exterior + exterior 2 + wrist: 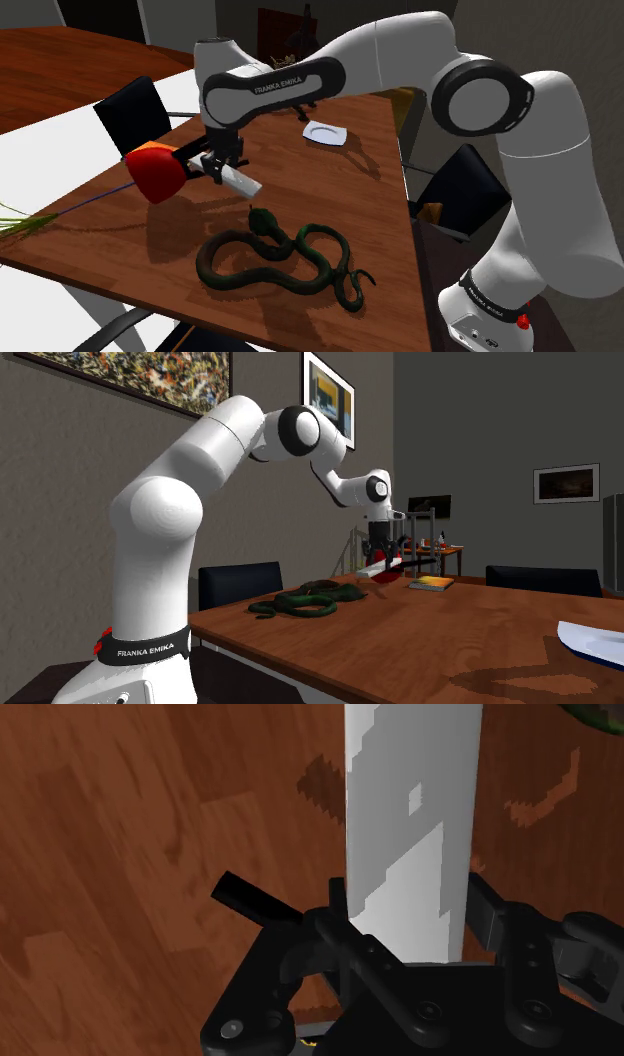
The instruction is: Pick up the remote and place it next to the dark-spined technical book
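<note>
My gripper (218,166) is shut on a long white-grey remote (241,182) and holds it a little above the brown wooden table (120,235). In the wrist view the remote (410,834) runs straight out from between the two black fingers (338,909), which clasp its near end. From the second exterior view the gripper (384,555) hangs over the far part of the table with the remote (373,567) slanting out below it. A flat book (430,584) with a yellowish cover lies on the table just beyond.
A red rounded object (155,173) sits right beside the gripper. A dark green toy snake (285,260) coils on the table nearer the stand. A white plate (323,132) lies at the far side. Dark chairs (132,108) ring the table.
</note>
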Controlling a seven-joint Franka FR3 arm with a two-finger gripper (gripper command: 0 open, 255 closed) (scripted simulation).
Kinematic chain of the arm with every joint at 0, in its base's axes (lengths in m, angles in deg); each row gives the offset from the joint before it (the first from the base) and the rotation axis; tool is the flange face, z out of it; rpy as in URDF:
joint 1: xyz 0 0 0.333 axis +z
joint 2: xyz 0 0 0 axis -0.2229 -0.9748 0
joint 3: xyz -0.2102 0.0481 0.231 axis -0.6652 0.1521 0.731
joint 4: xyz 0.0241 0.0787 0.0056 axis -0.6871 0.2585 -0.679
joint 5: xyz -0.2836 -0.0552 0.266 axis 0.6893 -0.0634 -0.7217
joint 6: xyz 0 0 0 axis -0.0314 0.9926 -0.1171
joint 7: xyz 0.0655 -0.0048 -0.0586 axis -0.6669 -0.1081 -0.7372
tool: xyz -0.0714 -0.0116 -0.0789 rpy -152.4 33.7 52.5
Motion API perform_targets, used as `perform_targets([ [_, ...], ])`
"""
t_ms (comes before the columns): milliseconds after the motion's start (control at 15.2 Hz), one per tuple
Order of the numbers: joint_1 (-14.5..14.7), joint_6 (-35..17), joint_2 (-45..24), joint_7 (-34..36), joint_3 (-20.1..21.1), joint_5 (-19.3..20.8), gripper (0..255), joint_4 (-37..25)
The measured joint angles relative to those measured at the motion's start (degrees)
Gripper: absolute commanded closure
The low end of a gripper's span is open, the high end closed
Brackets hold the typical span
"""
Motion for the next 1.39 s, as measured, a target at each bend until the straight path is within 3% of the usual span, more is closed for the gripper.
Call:
perform_targets([
  [264, 2.7, 9.2, -13.3, 0.9, -0.2, 0.5, 255, -22.4],
  [396, 3.3, 11.6, -17.1, 1.0, -0.4, 0.6, 255, -28.8],
  [1386, 3.1, 4.2, -20.6, 1.4, -0.5, 1.0, 255, -25.4],
])
